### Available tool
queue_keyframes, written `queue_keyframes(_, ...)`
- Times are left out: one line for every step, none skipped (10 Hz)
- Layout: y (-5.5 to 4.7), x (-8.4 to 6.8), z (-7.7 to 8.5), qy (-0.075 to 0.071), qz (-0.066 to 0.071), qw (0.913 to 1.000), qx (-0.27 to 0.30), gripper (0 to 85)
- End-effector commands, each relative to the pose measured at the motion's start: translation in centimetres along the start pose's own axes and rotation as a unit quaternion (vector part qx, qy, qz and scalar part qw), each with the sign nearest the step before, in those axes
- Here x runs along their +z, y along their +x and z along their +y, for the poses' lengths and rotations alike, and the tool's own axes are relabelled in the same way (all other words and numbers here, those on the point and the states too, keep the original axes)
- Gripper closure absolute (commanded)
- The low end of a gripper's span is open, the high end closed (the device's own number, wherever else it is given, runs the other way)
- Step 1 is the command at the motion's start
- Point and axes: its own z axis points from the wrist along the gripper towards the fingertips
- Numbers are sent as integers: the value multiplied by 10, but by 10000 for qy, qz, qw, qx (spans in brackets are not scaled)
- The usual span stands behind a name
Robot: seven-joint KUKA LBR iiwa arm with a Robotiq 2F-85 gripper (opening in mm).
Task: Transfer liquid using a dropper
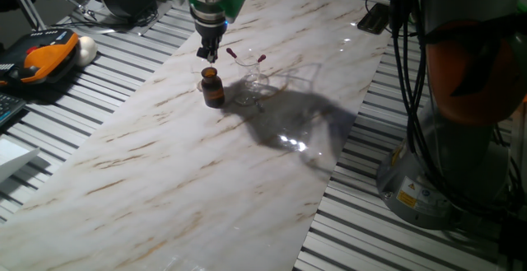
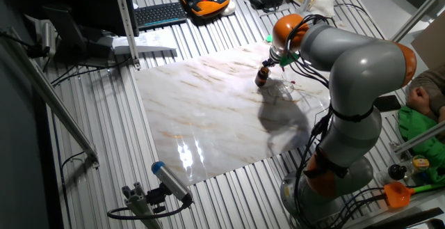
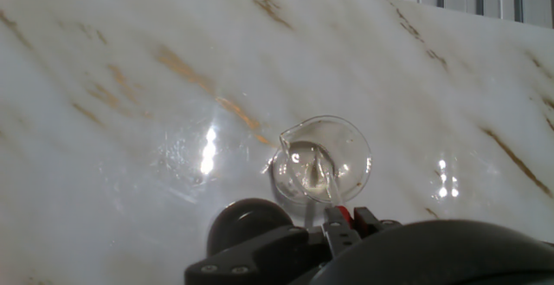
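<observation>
The dropper [image 3: 331,200] hangs from the pincer [image 3: 346,224], which is closed on its red bulb; in the hand view a glass beaker [image 3: 322,159] stands on the marble tabletop [image 3: 130,77]. In one fixed view the pincer [image 1: 210,53] hangs just above a brown bottle [image 1: 212,87], with the beaker [image 1: 252,86] just beside the bottle. Two more droppers [image 1: 247,57] with red bulbs lean out of the beaker. From the other fixed view the arm [image 2: 361,69] bends over the tabletop's far edge, pincer [image 2: 271,60] near the bottle [image 2: 262,75].
</observation>
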Motion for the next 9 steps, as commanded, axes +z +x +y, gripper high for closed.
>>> queue_keyframes(0,0,0,-8,3,10000,-9,680)
queue_keyframes(-1,-1,0,-18,17,10000,-23,680)
queue_keyframes(-1,-2,1,-26,24,10000,-21,680)
queue_keyframes(-1,-3,1,-35,30,10000,-19,680)
queue_keyframes(-1,-4,1,-35,30,10000,-19,680)
queue_keyframes(-1,-5,1,-37,45,10000,-19,680)
queue_keyframes(-1,-7,1,-39,61,10000,-19,680)
queue_keyframes(-2,-8,1,-44,99,9999,-19,850)
queue_keyframes(-2,-10,1,-65,142,9999,-47,850)
